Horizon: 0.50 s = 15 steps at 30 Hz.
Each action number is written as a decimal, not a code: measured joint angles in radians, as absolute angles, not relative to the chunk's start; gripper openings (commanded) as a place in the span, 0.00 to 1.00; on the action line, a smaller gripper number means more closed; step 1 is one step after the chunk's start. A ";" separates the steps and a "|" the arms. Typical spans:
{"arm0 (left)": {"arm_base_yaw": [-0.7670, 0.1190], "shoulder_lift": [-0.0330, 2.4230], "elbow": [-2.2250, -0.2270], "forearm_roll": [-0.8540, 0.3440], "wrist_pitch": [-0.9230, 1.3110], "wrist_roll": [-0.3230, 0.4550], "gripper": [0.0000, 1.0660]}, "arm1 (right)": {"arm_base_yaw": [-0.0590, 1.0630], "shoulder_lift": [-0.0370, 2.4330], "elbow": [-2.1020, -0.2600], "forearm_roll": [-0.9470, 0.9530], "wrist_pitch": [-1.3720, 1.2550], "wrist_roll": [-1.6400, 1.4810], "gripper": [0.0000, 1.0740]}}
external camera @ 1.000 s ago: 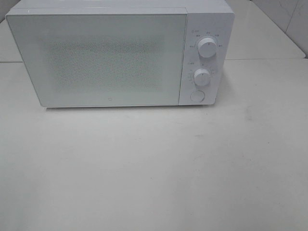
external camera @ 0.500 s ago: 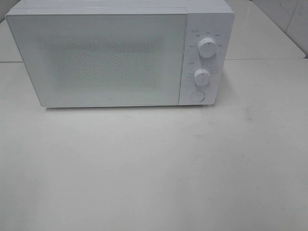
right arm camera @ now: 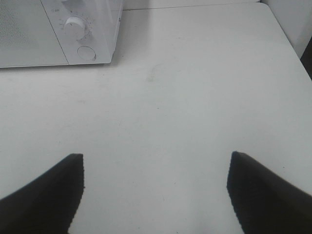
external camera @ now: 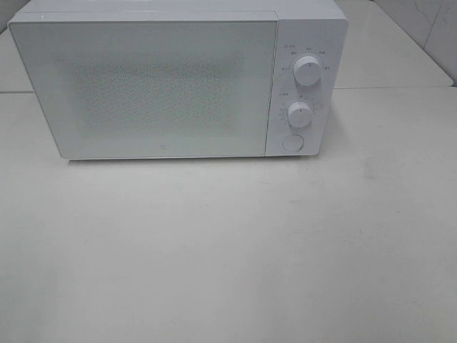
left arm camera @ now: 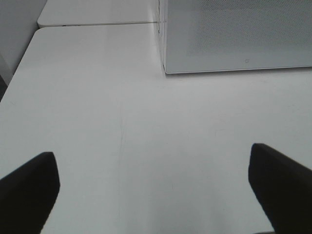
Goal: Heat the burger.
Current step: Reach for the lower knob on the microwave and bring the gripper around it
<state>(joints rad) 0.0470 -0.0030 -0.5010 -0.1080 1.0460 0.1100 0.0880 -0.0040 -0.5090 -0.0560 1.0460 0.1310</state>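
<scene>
Change: nothing is seen to have moved in the last second; the microwave (external camera: pixel 143 86) is kept shut on the table (external camera: pixel 228 250).
Meaning: heating is judged not visibly under way.
Burger: not seen in any view; whether it lies behind the door cannot be told.
Left gripper (left arm camera: pixel 152 156): spread wide, nothing held or touched.
Right gripper (right arm camera: pixel 156 157): spread apart, nothing held.

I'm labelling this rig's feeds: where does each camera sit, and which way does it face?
Exterior high: high up, looking down on the microwave, door closed, and the table; no arm shows.
Left wrist: low over the table, facing the microwave's door side; the left tool shows, open.
Right wrist: low, facing the knob and button end; the right tool shows, open.
Shared: all three see the microwave.
</scene>
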 measured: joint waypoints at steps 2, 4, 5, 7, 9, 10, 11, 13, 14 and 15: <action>0.047 -0.003 -0.501 -0.108 1.046 0.110 0.95 | 0.088 -0.004 -0.509 -0.056 1.046 0.131 0.70; 0.047 -0.003 -0.501 -0.108 1.046 0.110 0.95 | 0.088 -0.004 -0.509 -0.056 1.046 0.131 0.70; 0.047 -0.003 -0.501 -0.108 1.046 0.110 0.95 | 0.088 -0.004 -0.509 -0.056 1.046 0.131 0.70; 0.047 -0.003 -0.501 -0.108 1.046 0.110 0.95 | 0.088 -0.004 -0.509 -0.056 1.045 0.131 0.70; 0.047 -0.003 -0.501 -0.108 1.046 0.110 0.95 | 0.088 -0.004 -0.515 -0.056 1.022 0.131 0.70; 0.047 -0.003 -0.501 -0.108 1.046 0.110 0.95 | 0.088 -0.004 -0.515 -0.056 1.022 0.131 0.70; 0.047 -0.003 -0.501 -0.108 1.046 0.110 0.95 | 0.088 -0.004 -0.520 -0.056 0.999 0.131 0.70; 0.047 -0.003 -0.501 -0.108 1.046 0.110 0.95 | 0.088 0.003 -0.523 -0.057 0.973 0.131 0.70; 0.047 -0.003 -0.501 -0.108 1.046 0.110 0.95 | 0.088 0.015 -0.523 -0.057 0.956 0.131 0.70; 0.047 -0.003 -0.501 -0.108 1.046 0.110 0.95 | 0.088 0.054 -0.523 -0.057 0.913 0.131 0.70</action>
<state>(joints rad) 0.0470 -0.0030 -0.5010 -0.1080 1.0460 0.1100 0.0880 0.0540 -0.5230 -0.0570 0.9130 0.1310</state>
